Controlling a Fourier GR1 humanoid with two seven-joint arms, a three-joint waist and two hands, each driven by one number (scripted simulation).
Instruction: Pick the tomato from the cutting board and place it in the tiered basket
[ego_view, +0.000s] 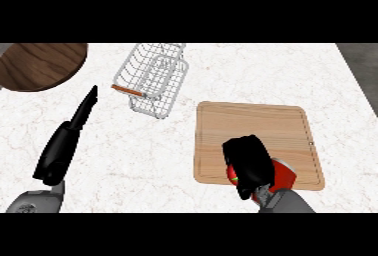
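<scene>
The right robot hand (247, 162) sits low over the near part of the board (251, 117), its fingers curled down over the tomato (284, 172). The tomato shows only as a sliver of red and a small green speck under the hand's left edge. That reads as the grasp step: the hand is closed round the tomato, though whether the fruit has left the wood cannot be told, since the hand hides the contact. The basket (151, 80) lies well away from this hand, ahead of it and off to its left, standing on the counter (295, 70) clear of the board's far left corner. Judging by this, the next move calls for a lift straight up off the board, then a carry forward and leftward across the board's far edge until the tomato hangs above the wire frame, and only then an opening of the fingers. The wire tiers look narrow and tilted, so the release probably needs to be centred over a compartment and not a rim. The left robot hand (63, 145) rests far to the left, open with fingers straight and pointing forward, touching nothing. A round wooden disc (40, 65) lies beyond it at the counter's far left
</scene>
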